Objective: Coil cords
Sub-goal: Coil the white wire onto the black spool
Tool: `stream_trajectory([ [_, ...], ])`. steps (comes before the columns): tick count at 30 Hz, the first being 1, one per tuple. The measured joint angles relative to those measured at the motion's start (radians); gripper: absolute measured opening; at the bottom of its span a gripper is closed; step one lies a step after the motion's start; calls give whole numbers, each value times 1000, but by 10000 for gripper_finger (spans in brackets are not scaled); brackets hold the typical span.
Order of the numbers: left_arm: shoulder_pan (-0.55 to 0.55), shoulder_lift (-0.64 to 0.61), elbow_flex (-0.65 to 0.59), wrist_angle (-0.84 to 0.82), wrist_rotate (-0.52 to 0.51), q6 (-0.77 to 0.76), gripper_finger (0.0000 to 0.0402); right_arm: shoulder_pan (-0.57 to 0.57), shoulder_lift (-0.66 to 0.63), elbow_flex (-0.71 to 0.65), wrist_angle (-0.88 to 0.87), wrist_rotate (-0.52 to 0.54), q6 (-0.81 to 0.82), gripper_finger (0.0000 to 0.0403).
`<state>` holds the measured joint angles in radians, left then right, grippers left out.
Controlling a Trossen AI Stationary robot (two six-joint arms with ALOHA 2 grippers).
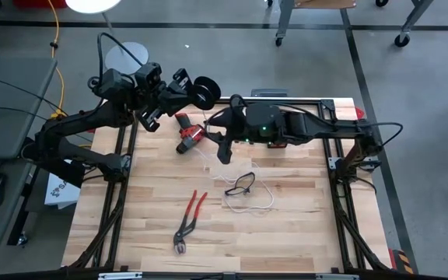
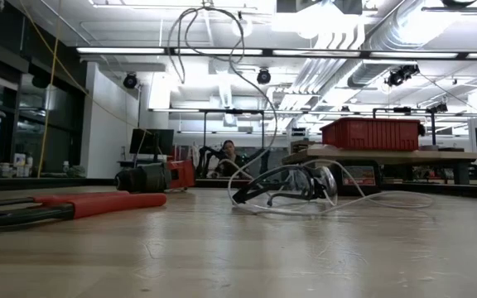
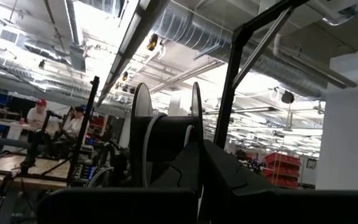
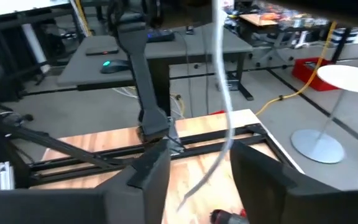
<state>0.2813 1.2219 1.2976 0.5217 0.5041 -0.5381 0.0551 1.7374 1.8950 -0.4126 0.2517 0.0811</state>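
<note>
A small black spool [image 1: 206,92] hangs in the air over the table's far edge, with my left gripper [image 1: 191,93] shut on it. In the left wrist view the spool [image 3: 166,134] shows edge-on, right ahead of the fingers. The thin white cord [image 1: 259,190] lies in loose loops on the middle of the table and rises from there [image 2: 251,99]. My right gripper [image 1: 222,148] hovers above the table's far middle, below and right of the spool. It is open, and the cord [image 4: 222,93] runs upright between its fingers [image 4: 148,180]. My left gripper pinches one flange of the spool [image 3: 196,127] at its rim between its two shut fingers. The fingers slant upward and come from the table's left. The spool is lifted clear of the table. My right gripper has the cord passing between its open fingers; whether a finger touches it, I cannot tell.
Red-handled pliers [image 1: 189,220] lie near the front left. A red and black tool [image 1: 187,134] lies at the far left, under the spool. Black-framed glasses [image 1: 241,185] sit among the cord loops. A white round stand [image 1: 125,54] is on the floor beyond the table.
</note>
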Motion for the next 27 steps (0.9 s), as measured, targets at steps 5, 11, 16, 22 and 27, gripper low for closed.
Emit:
stream_trajectory([
  [5,1,-9,0,0,0,10,0,0,0,0,-17,29,-9,99],
  [11,1,-25,0,-6,-9,25,0,3,-5,0,-11,27,-8,83],
  [16,1,-26,0,-10,-13,26,0,5,-5,0,4,24,-10,83],
  [22,1,-26,0,-9,-20,26,0,5,-5,0,60,-21,-7,83],
  [27,1,-25,0,-9,-20,27,0,5,-5,0,56,-23,-7,83],
])
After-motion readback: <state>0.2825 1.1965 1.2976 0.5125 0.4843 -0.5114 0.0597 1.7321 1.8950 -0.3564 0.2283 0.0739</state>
